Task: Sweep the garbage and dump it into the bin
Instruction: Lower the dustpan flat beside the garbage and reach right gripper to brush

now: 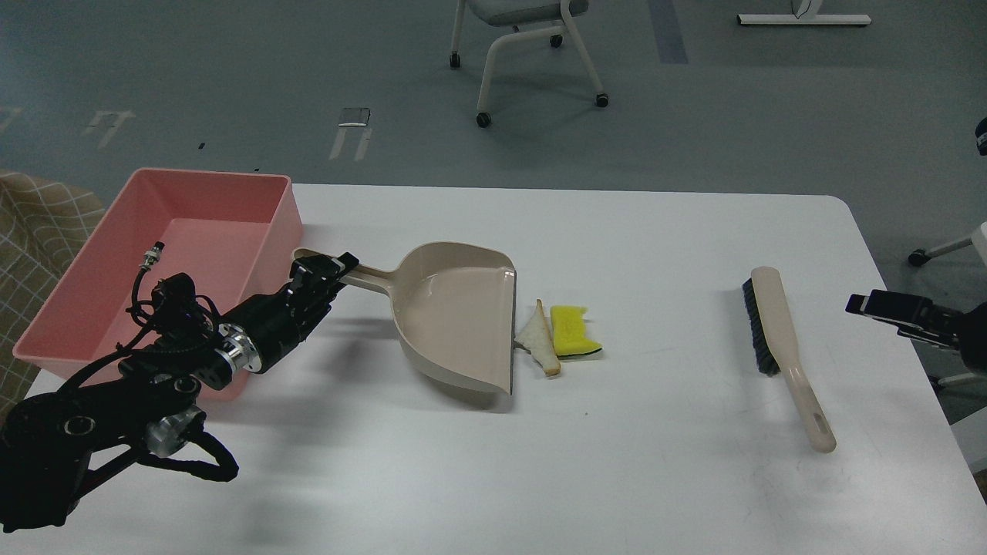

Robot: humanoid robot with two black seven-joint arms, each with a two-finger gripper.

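White table (617, 478) carries a pink bin (231, 204) at its left edge. Beside it, the left tool (333, 271) is clamped on a beige dustpan's (455, 316) handle. A brush (783, 347) lies near the right tool (871, 303), whose opening cannot be told. Bread slice (540, 339) and yellow sponge (572, 331) touch at the dustpan's lip.

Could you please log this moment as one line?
left gripper: on dustpan handle | right gripper: off brush | bread slice, sponge: unswept

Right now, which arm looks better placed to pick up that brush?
The right. Its pincer hovers just right of the brush, nothing between them. The left pincer is at the dustpan's handle, far across the table.
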